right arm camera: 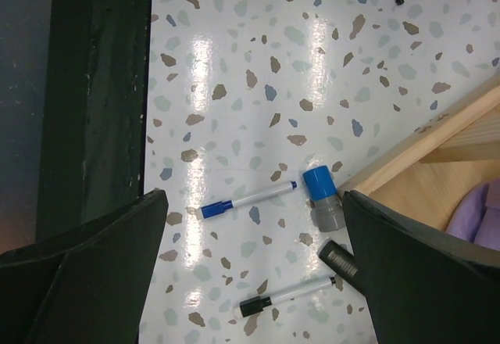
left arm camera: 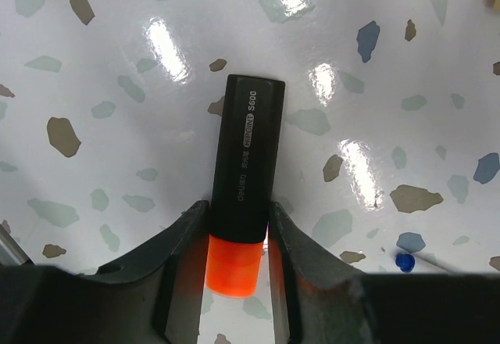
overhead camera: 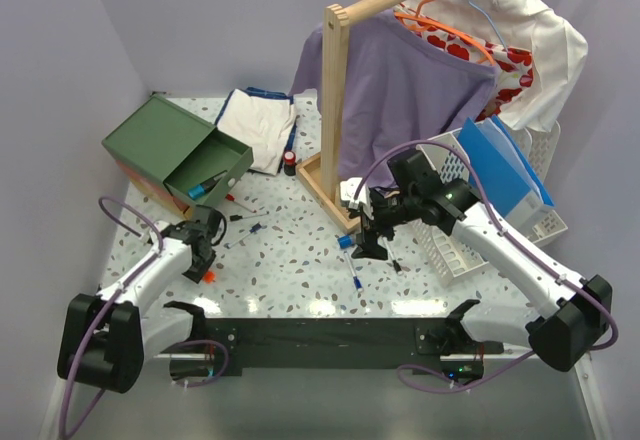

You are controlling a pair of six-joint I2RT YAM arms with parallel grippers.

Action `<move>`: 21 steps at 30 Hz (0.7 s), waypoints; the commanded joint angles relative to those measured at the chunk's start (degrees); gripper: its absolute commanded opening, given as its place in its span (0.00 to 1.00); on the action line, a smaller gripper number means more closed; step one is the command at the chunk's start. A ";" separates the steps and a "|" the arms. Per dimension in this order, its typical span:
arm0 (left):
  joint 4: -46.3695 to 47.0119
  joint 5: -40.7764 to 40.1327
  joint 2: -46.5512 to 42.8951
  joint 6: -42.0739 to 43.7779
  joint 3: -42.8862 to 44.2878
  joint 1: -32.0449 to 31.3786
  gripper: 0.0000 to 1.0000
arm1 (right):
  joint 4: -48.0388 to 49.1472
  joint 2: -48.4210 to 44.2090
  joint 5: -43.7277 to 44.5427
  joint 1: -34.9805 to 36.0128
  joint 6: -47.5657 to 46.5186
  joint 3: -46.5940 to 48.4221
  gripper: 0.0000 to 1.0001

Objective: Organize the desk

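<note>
The desk (overhead camera: 290,260) is a white terrazzo top with a black front rail. My left gripper (overhead camera: 205,263) is low at the front left. In the left wrist view the left gripper (left arm camera: 237,211) is shut on a black highlighter (left arm camera: 244,148) with an orange cap, which lies against the desk. My right gripper (overhead camera: 368,250) hovers wide open and empty near the wooden rack's foot. Under the right gripper (right arm camera: 254,199) lie a blue-capped marker (right arm camera: 258,198), a blue-and-grey cylinder (right arm camera: 322,198), a black-capped marker (right arm camera: 291,295) and a black cylinder (right arm camera: 337,258).
A green-topped drawer box (overhead camera: 160,142) stands at the back left, its drawer (overhead camera: 208,175) open. Folded white cloth (overhead camera: 255,125) lies beside it. A wooden clothes rack (overhead camera: 336,110) with hung garments and a white basket (overhead camera: 470,230) holding a blue folder (overhead camera: 505,165) stand on the right. Loose pens (overhead camera: 243,218) lie mid-desk.
</note>
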 commanded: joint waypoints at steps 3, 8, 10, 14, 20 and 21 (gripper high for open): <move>-1.34 0.52 -5.47 1.48 0.64 0.72 0.04 | -0.66 -1.36 -2.80 -0.46 -0.99 1.51 0.99; -8.64 0.52 -15.07 5.43 8.61 0.63 0.00 | -1.19 -1.01 -3.41 -0.54 -1.42 1.86 0.99; -12.68 0.34 -18.67 7.36 13.44 0.63 0.00 | -1.37 -0.74 -3.59 -0.54 -1.51 1.95 0.99; -19.44 -0.53 -23.07 10.97 22.25 0.63 0.00 | -1.45 -0.48 -3.50 -0.63 -1.60 1.95 0.99; -15.19 1.48 -24.05 27.38 34.82 0.63 0.00 | -1.63 0.31 -3.06 -0.63 -2.13 1.86 0.99; -12.46 5.66 -23.70 36.38 35.70 0.63 0.00 | -1.80 0.40 -3.06 -0.63 -2.30 1.78 0.99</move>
